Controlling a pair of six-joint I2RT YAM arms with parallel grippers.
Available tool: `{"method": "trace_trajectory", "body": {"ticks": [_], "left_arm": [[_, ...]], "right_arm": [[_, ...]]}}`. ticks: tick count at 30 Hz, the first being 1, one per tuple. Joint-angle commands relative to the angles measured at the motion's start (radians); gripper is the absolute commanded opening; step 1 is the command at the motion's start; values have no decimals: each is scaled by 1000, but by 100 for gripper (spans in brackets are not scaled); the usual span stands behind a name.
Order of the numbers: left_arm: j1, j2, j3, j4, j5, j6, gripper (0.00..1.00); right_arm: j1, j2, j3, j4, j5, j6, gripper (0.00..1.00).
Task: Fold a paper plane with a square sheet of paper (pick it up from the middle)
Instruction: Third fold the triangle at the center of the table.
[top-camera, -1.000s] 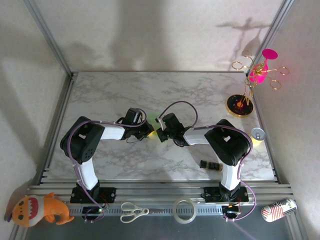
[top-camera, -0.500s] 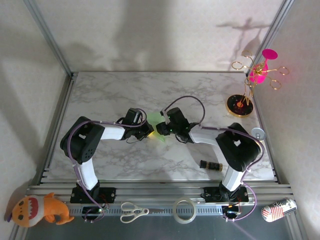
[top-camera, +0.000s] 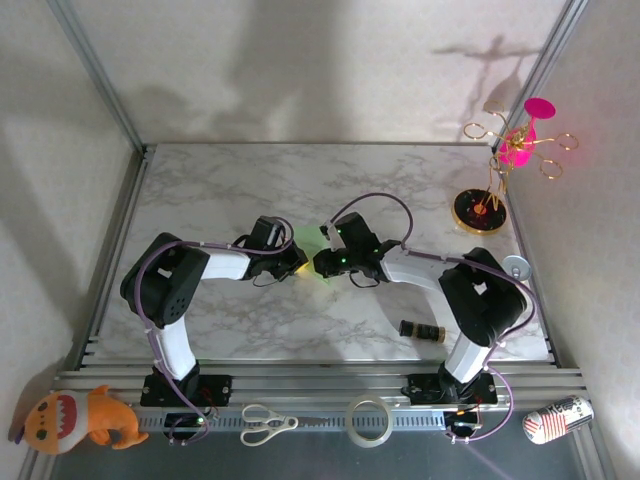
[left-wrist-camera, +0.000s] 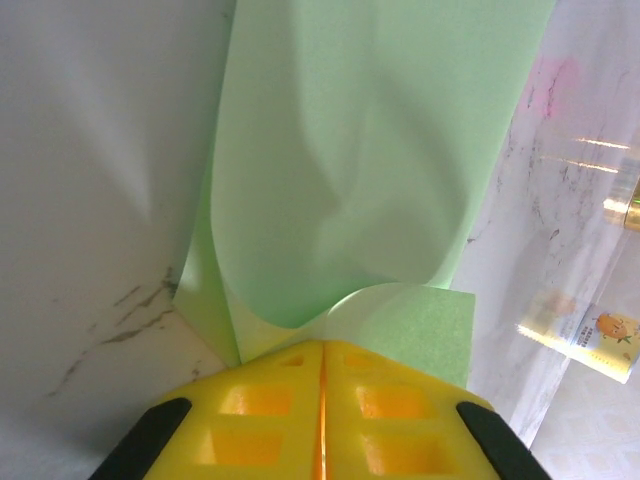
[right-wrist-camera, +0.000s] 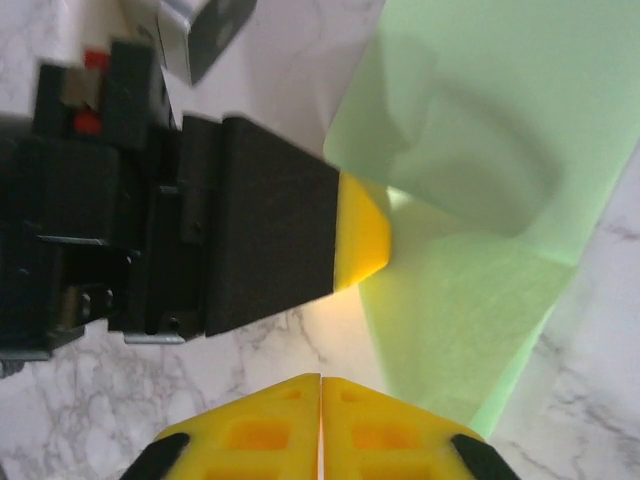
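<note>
**Thin, light green square sheet of paper**: loosely doubled over and bowed, standing partly up from the white marbled tabletop near its middle, between the two grippers.

**Left gripper**: yellow fingers pressed together and pinching an edge of the sheet, which curls away from the tips in two layers.

**Right gripper**: fingers together, just beside a flap of the sheet. Whether any paper lies between them cannot be told.

**Handling:** the sheet looks light, limp and easily creased. It would likely buckle under a push, tear under a hard pull and slide on the smooth top. A hold close to a fold or edge, with the far side also supported, seems soundest.
</note>
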Motion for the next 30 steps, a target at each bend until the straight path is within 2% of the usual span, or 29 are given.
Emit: {"method": "trace_trajectory", "body": {"ticks": [1,13,30], "left_arm": [[-6,18,-9,-98,-70,3,8],[-6,34,-15,-124,-73,13,8],[-4,45,-34,-146,-104,6,6]], "right_arm": [[4,45,41,-52,-67,18,8],[6,140,135,-140,-33,-6,7],[6,173,153,-194,47,-24,8]]}}
